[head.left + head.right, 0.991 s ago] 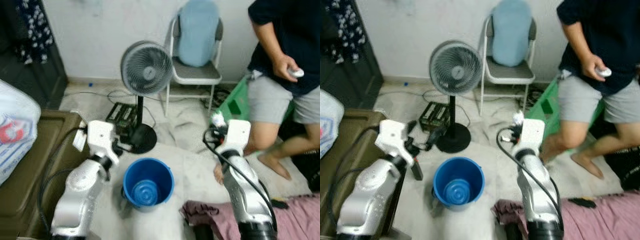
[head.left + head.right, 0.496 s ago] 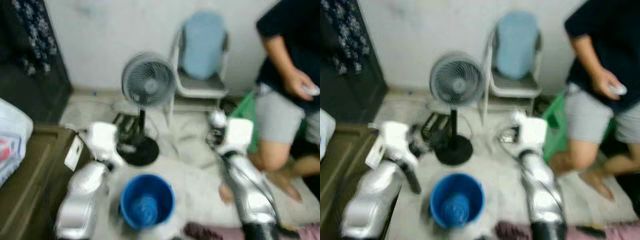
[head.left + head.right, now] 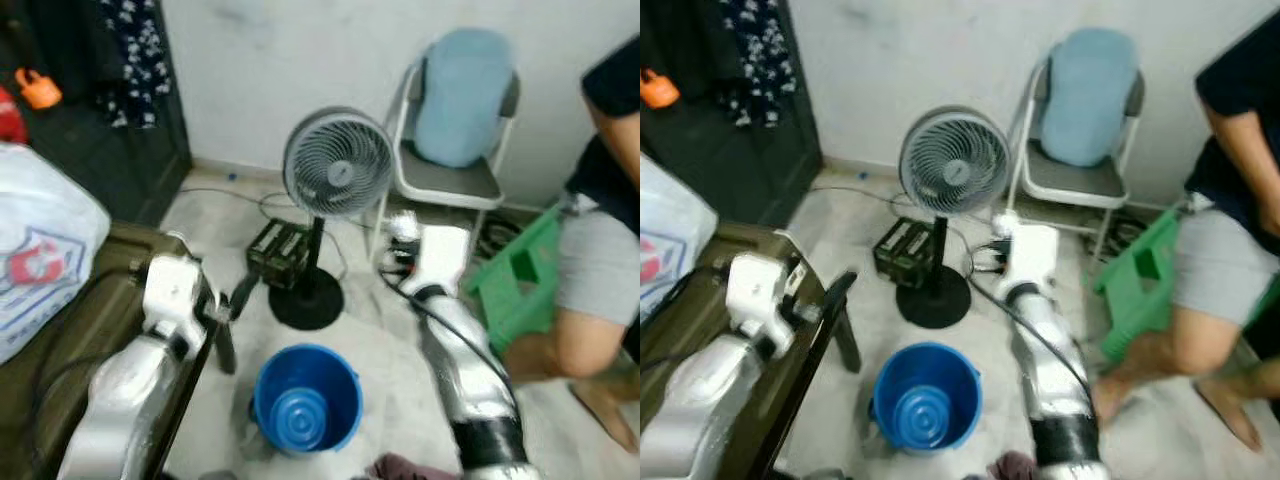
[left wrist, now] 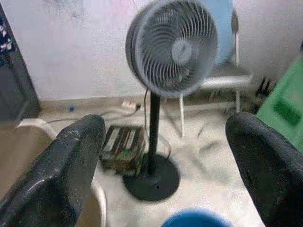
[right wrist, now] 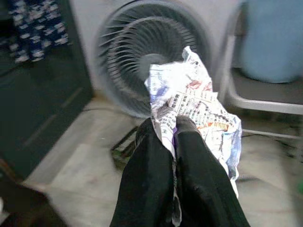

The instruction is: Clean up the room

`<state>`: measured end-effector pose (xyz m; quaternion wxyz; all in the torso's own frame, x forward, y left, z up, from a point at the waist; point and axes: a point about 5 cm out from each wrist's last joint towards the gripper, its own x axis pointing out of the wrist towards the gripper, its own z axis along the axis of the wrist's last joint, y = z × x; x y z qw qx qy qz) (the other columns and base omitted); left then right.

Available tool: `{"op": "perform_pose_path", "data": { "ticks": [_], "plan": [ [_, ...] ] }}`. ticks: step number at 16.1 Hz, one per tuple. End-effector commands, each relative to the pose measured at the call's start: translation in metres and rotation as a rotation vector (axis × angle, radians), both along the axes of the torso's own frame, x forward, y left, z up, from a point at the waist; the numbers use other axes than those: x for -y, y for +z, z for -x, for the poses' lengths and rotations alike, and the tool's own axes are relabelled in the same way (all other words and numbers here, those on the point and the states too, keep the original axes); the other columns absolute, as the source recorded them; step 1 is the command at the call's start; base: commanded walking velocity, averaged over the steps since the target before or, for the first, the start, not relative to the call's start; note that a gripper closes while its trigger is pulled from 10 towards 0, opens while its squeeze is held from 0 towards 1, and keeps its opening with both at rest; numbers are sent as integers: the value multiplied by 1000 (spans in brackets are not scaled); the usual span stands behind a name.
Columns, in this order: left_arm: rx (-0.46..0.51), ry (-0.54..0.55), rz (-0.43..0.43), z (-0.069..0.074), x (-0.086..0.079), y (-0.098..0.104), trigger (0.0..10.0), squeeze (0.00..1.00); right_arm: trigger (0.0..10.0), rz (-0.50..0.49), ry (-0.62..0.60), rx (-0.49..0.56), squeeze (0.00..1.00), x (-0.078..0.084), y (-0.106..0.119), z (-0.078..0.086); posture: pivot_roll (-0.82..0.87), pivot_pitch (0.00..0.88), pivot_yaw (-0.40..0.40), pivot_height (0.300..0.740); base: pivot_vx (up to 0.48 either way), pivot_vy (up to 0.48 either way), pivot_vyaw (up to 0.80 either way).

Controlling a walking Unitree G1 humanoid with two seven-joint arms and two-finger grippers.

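Observation:
A blue bucket (image 3: 305, 398) stands on the pale floor in front of me, with nothing inside it. My right gripper (image 5: 170, 125) is shut on a crumpled piece of newspaper (image 5: 199, 109). It hangs beyond the bucket and a little to the right, beside the base of a grey standing fan (image 3: 338, 165). My left gripper (image 4: 165, 156) is open, its fingers (image 4: 66, 161) wide apart. It sits to the left of the bucket, at the edge of an olive-brown surface (image 3: 60, 340).
A chair (image 3: 455, 110) with a pale blue cushion stands against the back wall. A person (image 3: 600, 250) stands at the right beside a green stool (image 3: 520, 280). A black box (image 3: 282, 250) and cables lie near the fan. A white bag (image 3: 40, 250) rests at the left.
The camera has swung left, so the whole scene has shifted right. My right gripper, still holding the newspaper, now sits closer to the fan's stand and the bucket.

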<state>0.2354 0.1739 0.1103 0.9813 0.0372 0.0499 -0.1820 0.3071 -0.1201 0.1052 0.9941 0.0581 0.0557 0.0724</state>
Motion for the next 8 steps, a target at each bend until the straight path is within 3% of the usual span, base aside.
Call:
{"op": "perform_pose_path", "data": {
  "ticks": [1,3,6,8],
  "plan": [
    [29,-43,-29,6,2,7,10000,0,10000,17,7,-20,0,-3,-5,-4,84,59,-118,740,0,0,0],
    [30,-79,-62,14,-2,10,10000,0,10000,33,2,-53,0,-8,-13,-8,105,76,-120,740,0,0,0],
    [27,-135,-81,22,-5,19,10000,0,10000,67,-94,-185,0,-4,-35,-11,118,111,-111,740,0,0,0],
    [-28,-289,-138,38,-1,19,10000,0,10000,77,-134,-278,0,-2,-55,-8,105,138,-85,740,0,0,0]
  ]
}}
